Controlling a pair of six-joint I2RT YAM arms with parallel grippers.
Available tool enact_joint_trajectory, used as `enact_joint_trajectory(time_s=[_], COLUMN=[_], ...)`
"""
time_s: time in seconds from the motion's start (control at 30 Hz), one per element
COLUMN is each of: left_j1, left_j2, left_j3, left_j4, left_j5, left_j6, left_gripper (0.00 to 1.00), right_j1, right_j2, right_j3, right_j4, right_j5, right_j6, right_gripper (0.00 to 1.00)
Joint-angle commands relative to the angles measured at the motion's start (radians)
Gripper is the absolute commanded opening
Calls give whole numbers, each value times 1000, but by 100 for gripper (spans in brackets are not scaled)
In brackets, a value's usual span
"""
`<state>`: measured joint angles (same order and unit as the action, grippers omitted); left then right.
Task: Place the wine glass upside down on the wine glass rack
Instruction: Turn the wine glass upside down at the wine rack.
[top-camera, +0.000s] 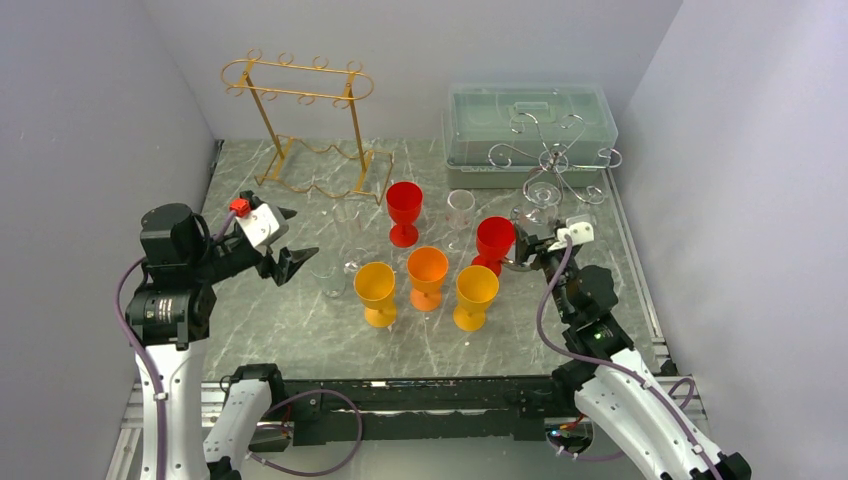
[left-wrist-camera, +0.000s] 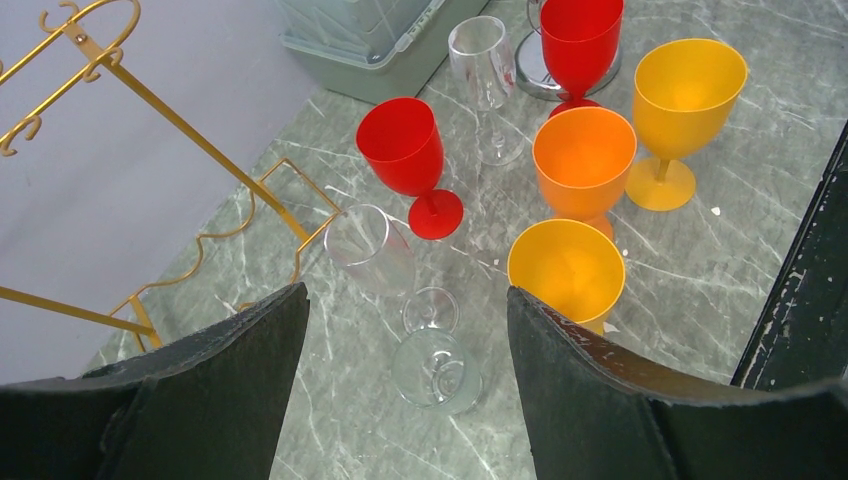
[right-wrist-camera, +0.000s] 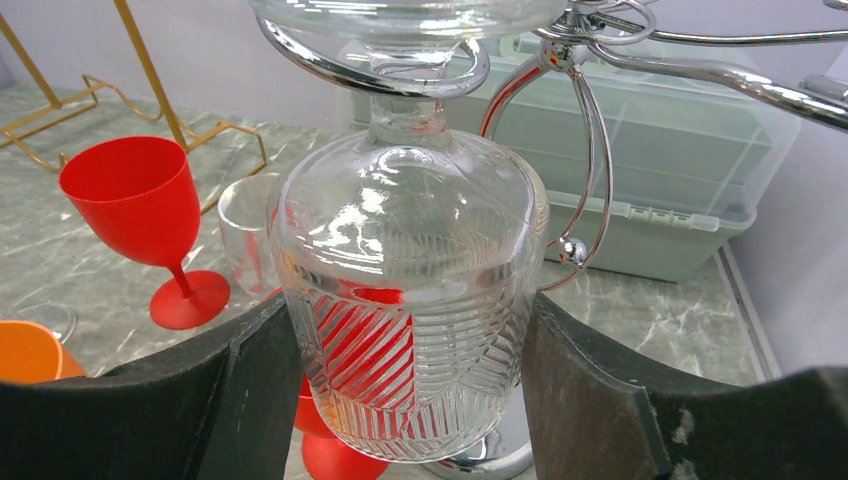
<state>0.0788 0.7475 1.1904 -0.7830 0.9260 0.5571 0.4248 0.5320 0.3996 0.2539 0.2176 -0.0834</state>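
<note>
A clear ribbed wine glass hangs upside down. Its stem passes through a chrome loop of the silver wine glass rack, and its foot rests above the loop. My right gripper is shut on the bowl, with a finger pressed against each side. In the top view the rack stands at the back right, with the right gripper at its base and the glass just behind it. At the left, my left gripper hangs open and holds nothing. It hovers over two clear glasses on the table.
A gold rack stands at the back left. Red, orange and yellow goblets cluster mid-table, and another red one is close beside the right gripper. A lidded plastic box sits behind the silver rack.
</note>
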Motion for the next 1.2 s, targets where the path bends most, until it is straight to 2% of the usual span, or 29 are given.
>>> enact_joint_trajectory(time_s=[0.0,0.37,0.57,0.8,0.93,1.03,1.17], left_j1=[2,2,2,2,2,2,2], left_j2=[-14,-17,-12,-10,-10,-10,-12], left_j3=[-9,-10,-8,-5,-4,0,2], left_j4=[16,19,22,25,24,21,16], left_j5=[-2,-12,-15,-18,-16,-18,-19], left_j6=[19,24,24,21,19,18,18], left_gripper=[78,79,80,80,81,82,84], right_j1=[-4,-6,-6,-6,-6,-6,-6], right_j2=[-31,1,17,2,-1,-7,-18], right_j3=[-5,-24,2,27,50,76,128], right_j4=[129,119,79,14,-21,-62,-149], right_j5=[29,64,42,38,29,23,6], right_j6=[69,144,147,135,134,125,118], right_gripper=[0,0,29,45,50,60,65])
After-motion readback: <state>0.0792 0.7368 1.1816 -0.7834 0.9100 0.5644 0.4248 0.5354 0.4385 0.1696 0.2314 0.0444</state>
